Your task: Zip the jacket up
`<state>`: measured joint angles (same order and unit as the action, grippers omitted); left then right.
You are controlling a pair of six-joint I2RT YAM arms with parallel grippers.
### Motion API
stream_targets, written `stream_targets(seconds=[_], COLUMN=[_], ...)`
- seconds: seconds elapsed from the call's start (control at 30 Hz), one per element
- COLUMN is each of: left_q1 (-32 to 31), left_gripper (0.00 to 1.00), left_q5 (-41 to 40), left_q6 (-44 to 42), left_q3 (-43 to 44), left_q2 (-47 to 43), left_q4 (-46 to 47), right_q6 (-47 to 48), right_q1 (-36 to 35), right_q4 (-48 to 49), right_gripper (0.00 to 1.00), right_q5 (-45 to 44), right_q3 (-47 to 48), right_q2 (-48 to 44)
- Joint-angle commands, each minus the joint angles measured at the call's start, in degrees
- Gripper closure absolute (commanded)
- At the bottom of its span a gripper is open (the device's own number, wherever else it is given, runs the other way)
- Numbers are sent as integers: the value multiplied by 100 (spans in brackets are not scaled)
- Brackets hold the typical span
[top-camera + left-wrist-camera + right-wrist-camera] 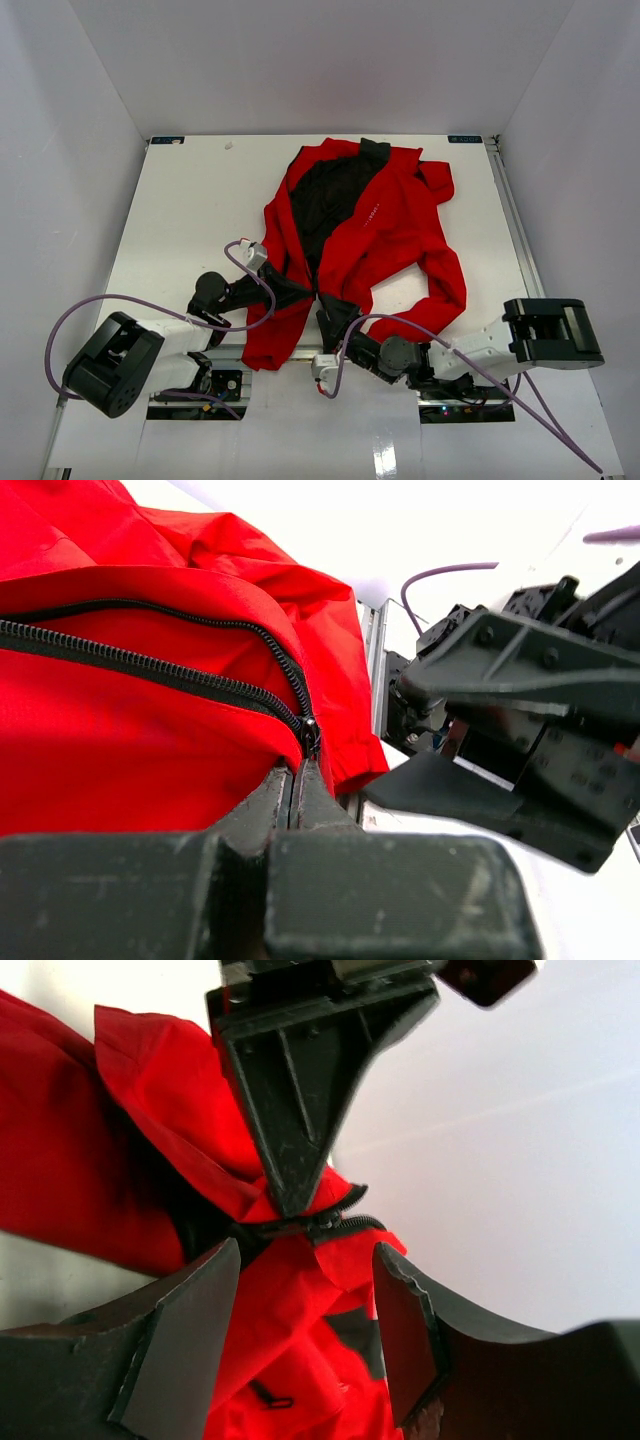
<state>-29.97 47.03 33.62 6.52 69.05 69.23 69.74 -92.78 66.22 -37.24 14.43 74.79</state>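
Note:
The red jacket (390,230) lies on the white table (180,220), front open with the black lining showing. My left gripper (303,292) is shut on the jacket at the bottom of the zipper. In the left wrist view its fingertips (296,778) meet just under the slider (310,732), and the zipper teeth (150,665) run off to the left. My right gripper (332,314) stands open right beside it. Red hem fabric (300,1300) lies between its spread fingers (190,1335), below the slider (325,1222). The left gripper's fingers (300,1110) point sideways at the zipper base.
White walls enclose the table on three sides. Purple cables (100,300) loop from both arms near the front edge. The right arm's fingers (480,665) fill the right of the left wrist view. A metal rail (515,230) runs along the table's right edge.

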Motion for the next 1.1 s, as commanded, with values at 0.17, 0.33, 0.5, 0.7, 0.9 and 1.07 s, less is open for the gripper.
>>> stream_targets(seconds=[0.17,0.33,0.5,0.7,0.9,1.07], left_q1=[44,44,53,62,62,62], left_gripper=[100,100,100,100,100,100], left_q5=[175,186,224,228,285,289], left_q6=[22,31,57,57,96,92], left_q3=[86,69,68,51,49,50], left_q2=[-136,-119,-111,-164,-67,-77], left_q4=[74,93,113,99,192,179], right_q6=[1093,1348,1534,1621,1597,1559], right_q1=[-100,-92,-69,13,85,191], right_q4=[1668,1870,1989,1948,1956,1912], right_gripper=[42,43,44,46,50,67], right_q5=[-409,-489,-492,-530,-472,-442], right_q3=[285,360,534,683,770,912], right_q2=[802,1021,1310,1450,1508,1556])
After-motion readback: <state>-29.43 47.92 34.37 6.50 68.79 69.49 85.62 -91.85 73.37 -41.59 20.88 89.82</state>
